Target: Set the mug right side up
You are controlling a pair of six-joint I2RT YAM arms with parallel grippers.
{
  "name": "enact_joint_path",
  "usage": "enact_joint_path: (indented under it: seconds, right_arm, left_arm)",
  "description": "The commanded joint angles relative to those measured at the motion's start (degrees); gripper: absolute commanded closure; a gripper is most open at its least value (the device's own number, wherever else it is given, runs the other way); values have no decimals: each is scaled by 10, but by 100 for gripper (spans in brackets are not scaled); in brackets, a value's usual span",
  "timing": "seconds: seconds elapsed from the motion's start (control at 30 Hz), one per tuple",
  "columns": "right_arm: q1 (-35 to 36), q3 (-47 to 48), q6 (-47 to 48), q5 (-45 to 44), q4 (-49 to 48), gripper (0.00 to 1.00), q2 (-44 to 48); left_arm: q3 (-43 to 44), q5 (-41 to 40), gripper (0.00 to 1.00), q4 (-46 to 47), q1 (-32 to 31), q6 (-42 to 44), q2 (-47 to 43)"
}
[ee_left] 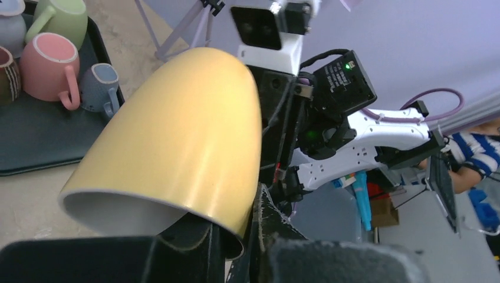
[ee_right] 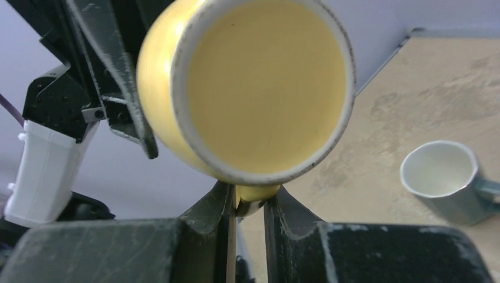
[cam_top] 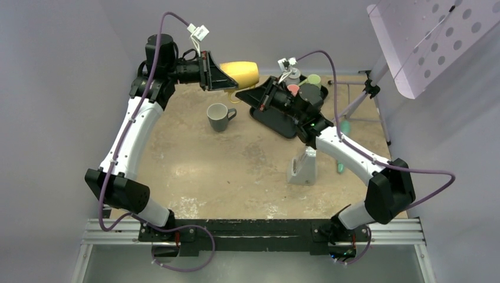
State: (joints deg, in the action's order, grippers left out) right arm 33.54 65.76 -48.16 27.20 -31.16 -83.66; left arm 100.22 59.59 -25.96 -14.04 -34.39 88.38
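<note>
- The yellow mug (cam_top: pixel 242 73) hangs in the air over the far edge of the desk, a little left of its middle. It lies on its side with its mouth toward the left arm and its base toward the right arm.
- The left claw (ee_left: pixel 231 236) is closed to a narrow gap on the rim (ee_left: pixel 118 207), with one finger inside the mouth and one outside.
- The right claw (cam_top: pixel 240 93) is nearly shut on the handle (ee_right: pixel 257 197), which hangs under the mug. Both arms hold the mug at once — a handover in mid-air, as I judge it.
- Only one arm should turn the mug. If both twist while clamped, the handle or the rim takes the strain.
- The handle grip looks thin, so confirm the rim grip is firm before the right claw opens, then draw that claw straight back off the handle.
- Roll the left wrist slowly until the mouth faces up — a quick roll could let the rim slip in the pinch.
- Set the mug down on bare desk (cam_top: pixel 236 171) nearer the middle, apart from the upright grey mug (cam_top: pixel 219 116) and from the tray (cam_top: pixel 277 127) by the far right corner.
</note>
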Motion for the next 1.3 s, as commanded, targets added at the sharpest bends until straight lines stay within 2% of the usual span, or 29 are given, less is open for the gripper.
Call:
enact_joint_path:
  seconds: [0.0,0.03,0.13,0.17,0.27,0.33,0.43,0.47,0.57,0.67,0.77,0.87,1.13,1.27]
  right_arm:
    - [22,27,16,49,3,100,-18]
    - [22,26,33,43,31,93,-15]
    - [21,27,104,1,129,47,8]
    - [22,27,124,-15,158,39,16]
    - [21,26,176,-42,223,30,37]
    - [21,34,213,-81,276,26,45]
    - [16,74,284,-157,396,25,34]
    - [14,90,305,-207,436,25,25]
    - [0,131,347,-323,524,26,-6]
    - [-30,152,353,-403,565,28,-36]
    - [-68,147,309,-448,546,34,-55]
    - [-80,117,270,-499,489,39,-65]
    - [-99,102,219,-568,454,42,-143]
    - [-112,74,217,-564,405,43,-151]
  left_arm:
    - [11,-12,100,13,-5,-2,-10]
    - [11,-29,100,-9,-4,16,-13]
    - [24,-133,100,-117,-2,128,-25]
    - [31,-176,100,-154,-2,173,-28]
    - [72,-323,100,-268,-2,308,-25]
    - [99,-389,100,-352,-2,412,-16]
    - [116,-461,100,-443,-1,499,-2]
    - [110,-486,100,-470,0,525,-2]
    - [51,-537,100,-497,1,577,-5]
    - [-14,-592,100,-494,4,593,11]
    - [-83,-619,100,-441,7,598,26]
    - [-133,-625,100,-380,7,612,45]
    - [-161,-591,100,-318,8,629,113]
    - [-174,-564,100,-295,8,634,129]
